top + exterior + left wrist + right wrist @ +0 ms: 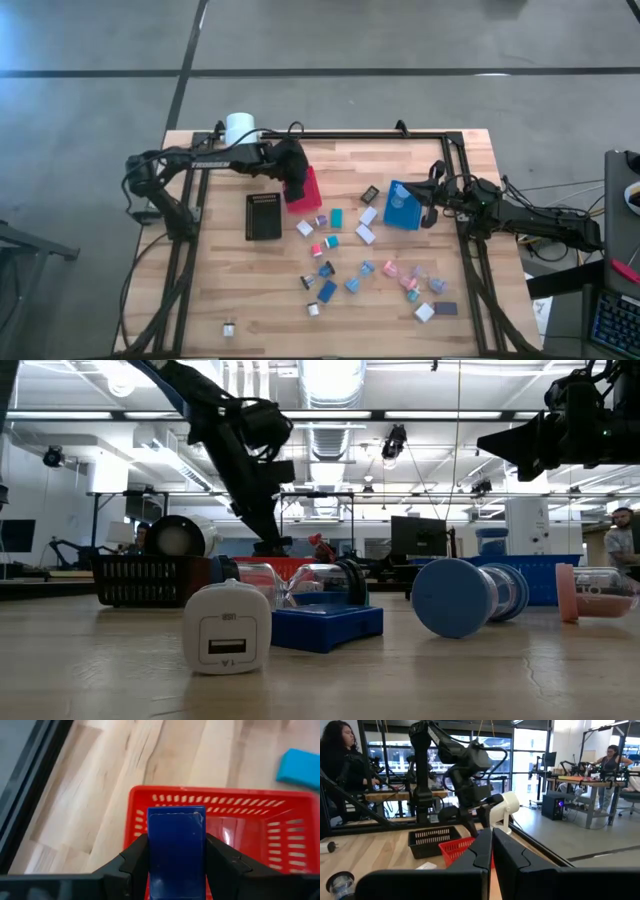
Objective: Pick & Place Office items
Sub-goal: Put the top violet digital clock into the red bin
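The wooden surface point(250, 310) fills the middle of the room, framed by a dark rail, with one arm reaching in from each side.

The left arm stretches along the far edge, and its left claw point(297, 184) hangs right over the red bin point(308, 190). From its wrist camera the two dark fingers point(134, 860) are clamped on a flat blue block point(176, 847), one on each side, with the red slotted basket directly beneath it. The right arm comes in from the right rail, and its right claw point(426, 205) sits just beside the blue bin point(401, 206); from its own camera the two fingers point(480, 851) are pressed together with nothing between them.

A black slotted bin point(264, 215) lies flat just to the left of the red one. A big white cylinder point(240, 128) stands at the far edge near the left arm's shoulder.

The office items point(365, 272) are scattered loose across the middle and near-right part of the surface, between and in front of the bins: small white, pink, blue, teal and dark pieces, mostly apart from one another. One small white piece point(228, 327) sits alone near the front-left corner.

In the room beyond, a person point(337, 750) sits at a bench.
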`<state>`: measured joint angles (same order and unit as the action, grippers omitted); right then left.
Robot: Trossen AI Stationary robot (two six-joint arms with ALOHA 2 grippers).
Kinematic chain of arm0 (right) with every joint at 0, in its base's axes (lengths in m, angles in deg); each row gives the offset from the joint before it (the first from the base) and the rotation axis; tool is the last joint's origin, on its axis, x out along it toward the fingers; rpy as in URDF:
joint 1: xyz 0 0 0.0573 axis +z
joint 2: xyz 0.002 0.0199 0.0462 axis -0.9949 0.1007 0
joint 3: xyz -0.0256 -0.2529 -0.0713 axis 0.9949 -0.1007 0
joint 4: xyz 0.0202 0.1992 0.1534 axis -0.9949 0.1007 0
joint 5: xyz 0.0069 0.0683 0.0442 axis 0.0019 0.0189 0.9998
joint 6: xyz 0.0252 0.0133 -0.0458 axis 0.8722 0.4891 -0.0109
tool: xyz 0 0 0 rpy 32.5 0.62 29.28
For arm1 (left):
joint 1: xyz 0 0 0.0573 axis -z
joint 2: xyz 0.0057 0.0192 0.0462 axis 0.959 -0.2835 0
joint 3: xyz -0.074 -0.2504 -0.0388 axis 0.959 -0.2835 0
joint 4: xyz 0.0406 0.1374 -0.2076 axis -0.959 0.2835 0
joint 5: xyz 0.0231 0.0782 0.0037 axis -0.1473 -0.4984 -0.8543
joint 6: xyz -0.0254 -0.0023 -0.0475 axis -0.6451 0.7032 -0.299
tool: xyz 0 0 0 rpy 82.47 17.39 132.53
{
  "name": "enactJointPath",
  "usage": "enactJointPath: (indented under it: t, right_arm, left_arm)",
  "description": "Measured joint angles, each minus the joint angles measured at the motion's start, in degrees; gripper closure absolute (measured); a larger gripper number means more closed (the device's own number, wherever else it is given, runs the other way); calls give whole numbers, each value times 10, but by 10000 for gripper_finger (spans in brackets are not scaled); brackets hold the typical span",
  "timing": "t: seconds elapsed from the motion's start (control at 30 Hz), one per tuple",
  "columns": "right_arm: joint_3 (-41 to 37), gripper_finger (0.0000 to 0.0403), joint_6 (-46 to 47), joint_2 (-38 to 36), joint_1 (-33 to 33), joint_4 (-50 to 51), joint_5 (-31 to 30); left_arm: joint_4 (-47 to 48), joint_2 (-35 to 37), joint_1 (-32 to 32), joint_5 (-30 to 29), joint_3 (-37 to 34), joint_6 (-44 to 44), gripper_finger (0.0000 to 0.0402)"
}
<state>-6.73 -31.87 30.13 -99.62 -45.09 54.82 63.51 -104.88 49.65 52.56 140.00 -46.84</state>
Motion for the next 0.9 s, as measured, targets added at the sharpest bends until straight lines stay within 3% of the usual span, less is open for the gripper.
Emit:
enactJointPath:
  t: [0.9]
  right_arm:
    - [0,390,0,-1,0,0,1]
  left_arm:
    - [12,-105,-8,4,13,20,251]
